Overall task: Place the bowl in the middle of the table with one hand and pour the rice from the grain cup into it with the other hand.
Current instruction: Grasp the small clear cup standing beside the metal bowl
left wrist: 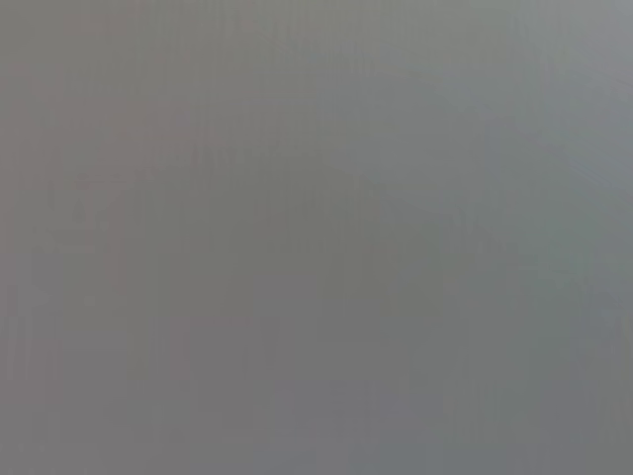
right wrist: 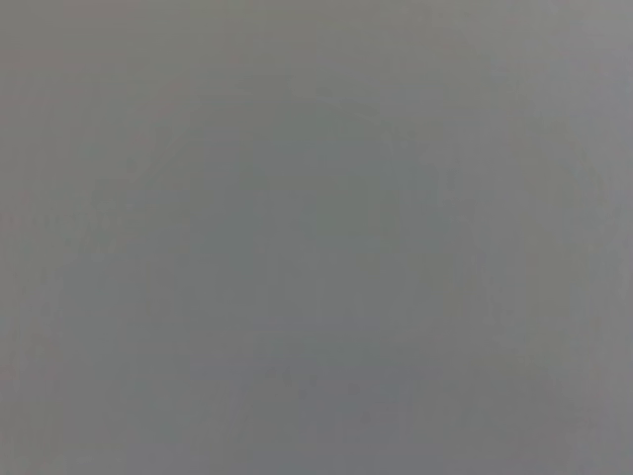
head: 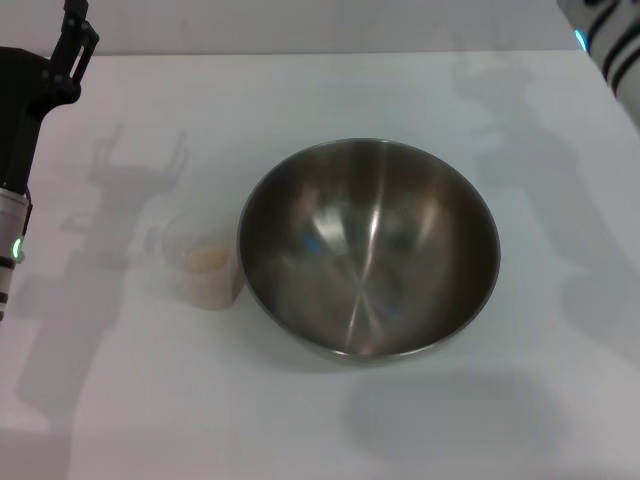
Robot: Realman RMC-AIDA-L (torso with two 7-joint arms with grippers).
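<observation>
Both wrist views are blank grey. The left gripper (head: 75,40) is cut off at the frame edge, well left of the bowl (head: 368,250); its fingers are open. Both arms are partly seen. The grain cup (head: 205,258), apparently holding rice (head: 207,260), stands just left of the bowl on the table (head: 300,420).

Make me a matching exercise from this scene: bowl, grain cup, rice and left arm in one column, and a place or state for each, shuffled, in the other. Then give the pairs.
Things:
1. bowl
2. grain cup
3. rice
4. left arm

Places or states:
A. inside the translucent cup
B. raised at the table's far left edge, holding nothing
C. empty, near the middle of the table
D. upright, close beside the bowl on its left

Pairs: 1-C, 2-D, 3-A, 4-B
</observation>
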